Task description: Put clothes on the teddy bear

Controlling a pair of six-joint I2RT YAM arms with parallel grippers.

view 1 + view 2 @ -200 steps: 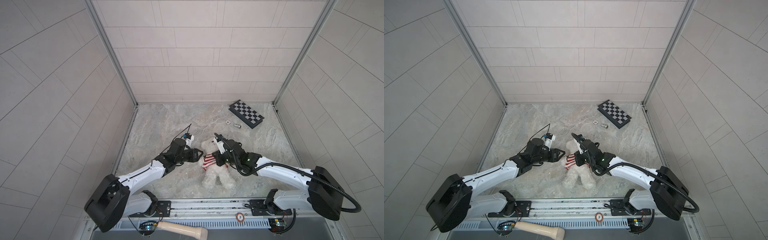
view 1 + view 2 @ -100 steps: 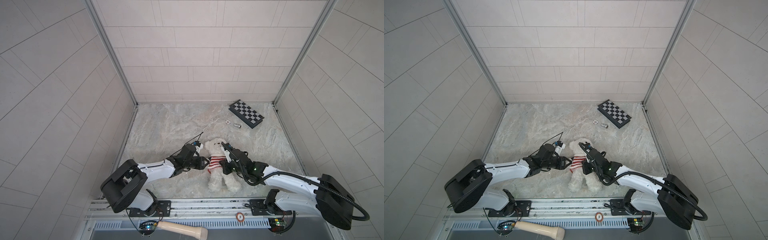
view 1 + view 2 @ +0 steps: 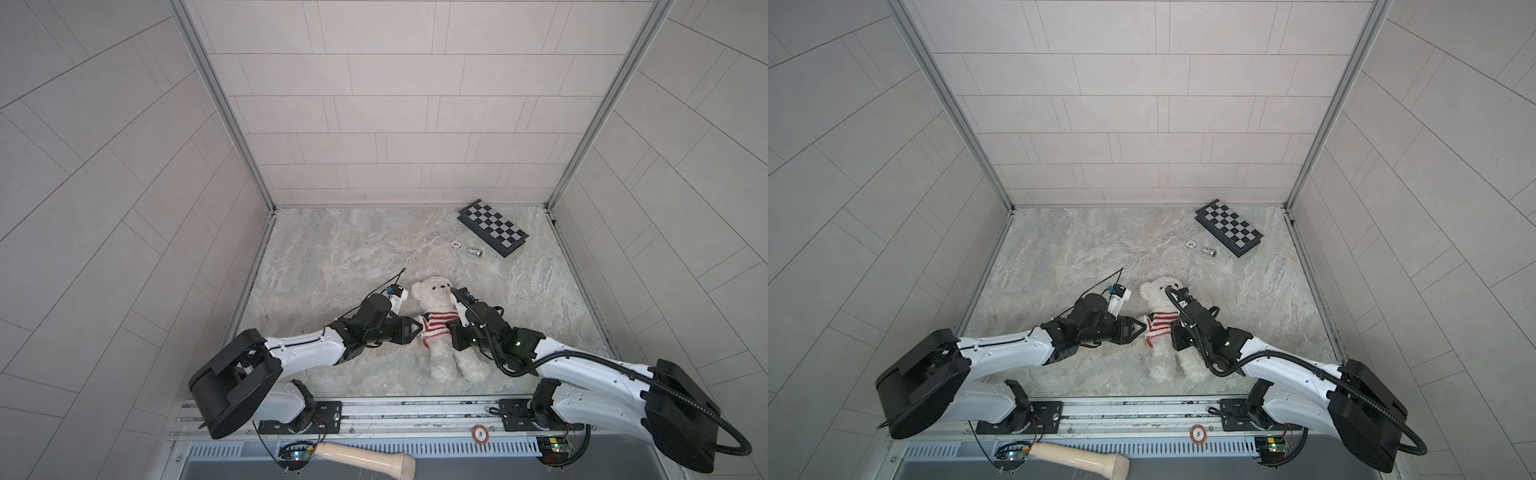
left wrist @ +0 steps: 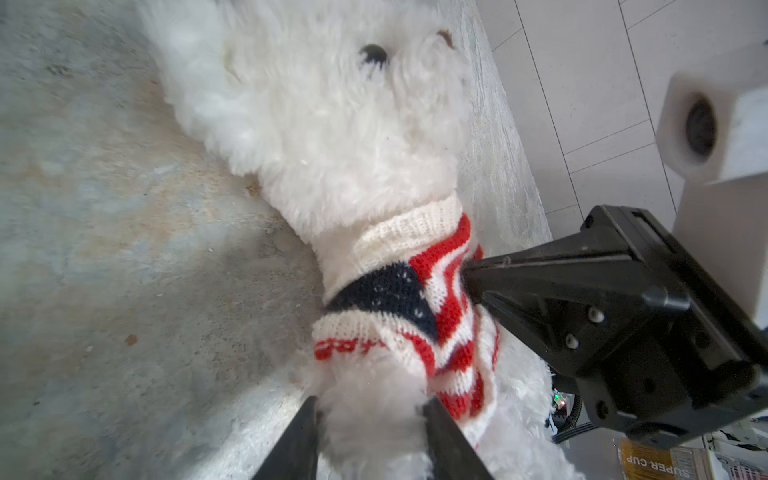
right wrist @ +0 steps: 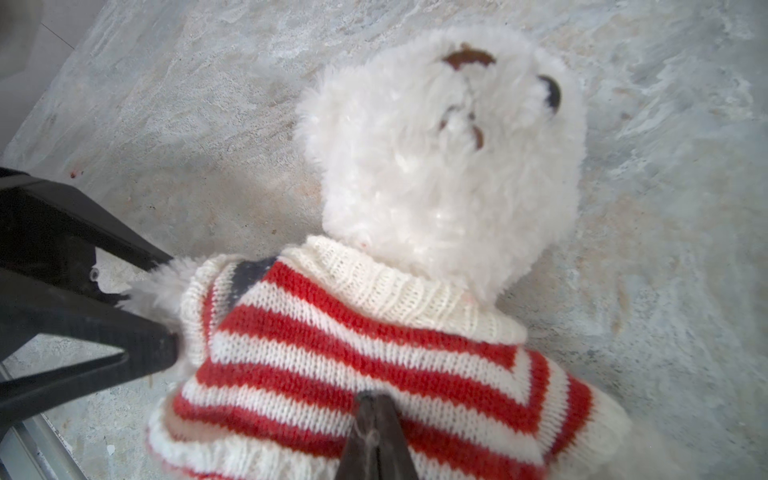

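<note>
The white fluffy teddy bear (image 3: 432,293) (image 3: 1160,291) lies on its back on the marble floor, head toward the back wall. A red-and-white striped sweater (image 3: 437,325) (image 4: 399,299) (image 5: 353,353) covers its chest. My left gripper (image 3: 417,330) (image 4: 370,415) comes in from the left, its fingers (image 4: 434,419) closed on either side of the bear's fluffy arm, just outside the sleeve. My right gripper (image 3: 451,329) (image 5: 376,401) is shut, with its tips pinching the sweater's front on the bear's other side. The bear's legs (image 3: 457,365) lie free.
A folded chessboard (image 3: 492,226) lies at the back right, with a small white disc (image 3: 456,244) and a metal piece (image 3: 473,251) beside it. A wooden handle (image 3: 365,457) lies below the front rail (image 3: 415,409). Tiled walls close in three sides.
My left gripper has moved right to the bear and taken hold of its arm. The bear has shifted right and straightened, and the sweater sits lower on its chest.
</note>
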